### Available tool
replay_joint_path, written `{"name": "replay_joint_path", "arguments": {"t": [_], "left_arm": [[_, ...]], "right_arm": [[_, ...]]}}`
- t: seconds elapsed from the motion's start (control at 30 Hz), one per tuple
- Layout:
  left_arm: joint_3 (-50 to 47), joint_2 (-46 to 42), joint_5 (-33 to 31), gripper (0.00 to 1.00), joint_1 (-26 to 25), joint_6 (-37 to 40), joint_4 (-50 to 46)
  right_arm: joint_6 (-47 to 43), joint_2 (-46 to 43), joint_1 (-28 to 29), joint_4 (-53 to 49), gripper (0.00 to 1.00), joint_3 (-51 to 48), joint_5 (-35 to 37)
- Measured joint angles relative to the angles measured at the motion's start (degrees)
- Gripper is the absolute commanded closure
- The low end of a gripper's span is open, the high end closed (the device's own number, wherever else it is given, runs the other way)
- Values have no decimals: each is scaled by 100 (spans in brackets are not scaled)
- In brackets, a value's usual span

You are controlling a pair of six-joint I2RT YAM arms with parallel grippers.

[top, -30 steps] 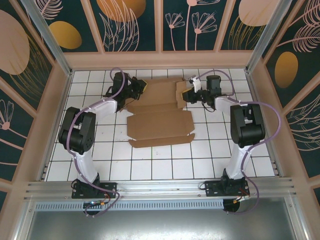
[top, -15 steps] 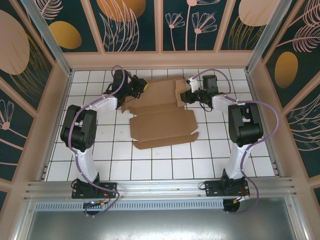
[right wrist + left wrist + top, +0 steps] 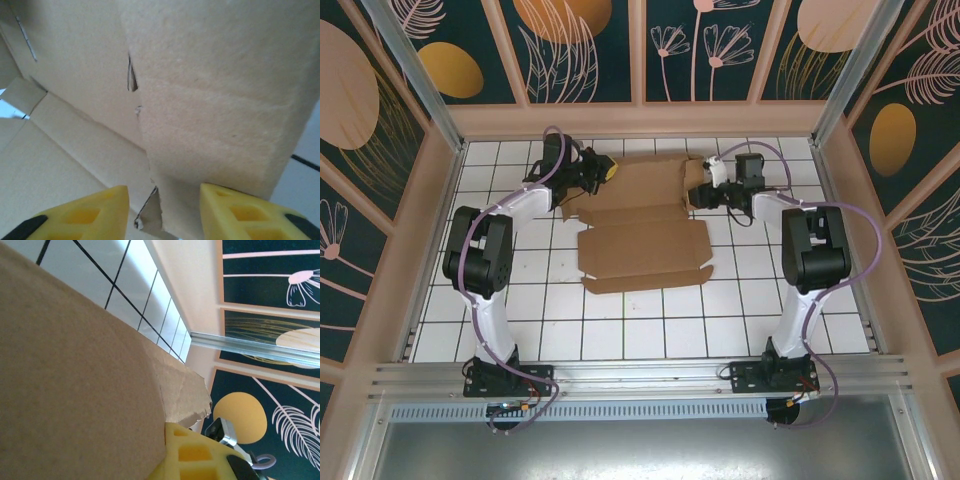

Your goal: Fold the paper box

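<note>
1. From the top camera, the paper box (image 3: 642, 235) lies opened out on the tiled surface (image 3: 620, 330) between the arms. The left tool (image 3: 598, 172) is at its far left corner and the right tool (image 3: 700, 192) at its far right flap.
2. In the left wrist view, the cardboard (image 3: 75, 390) lies against one yellow finger (image 3: 195, 455). The left tool is pressed together, pinching the paper box.
3. In the right wrist view, the two yellow fingers (image 3: 85, 215) are spread, with a raised flap (image 3: 200, 100) just beyond them.

You've got one box (image 3: 642, 250) between two hands, left hand (image 3: 601, 172) and right hand (image 3: 704, 193), on one counter (image 3: 620, 330).
</note>
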Motion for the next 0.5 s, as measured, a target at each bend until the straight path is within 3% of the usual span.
{"name": "replay_joint_path", "arguments": {"t": [0.17,0.5], "left_arm": [[-201,-35,192,100,2,42,219],[-535,-111,369,100,2,90,627]], "right_arm": [[-22,-190,-20,66,45,-378,-282],[-256,-387,-116,107,49,-638,-603]]}}
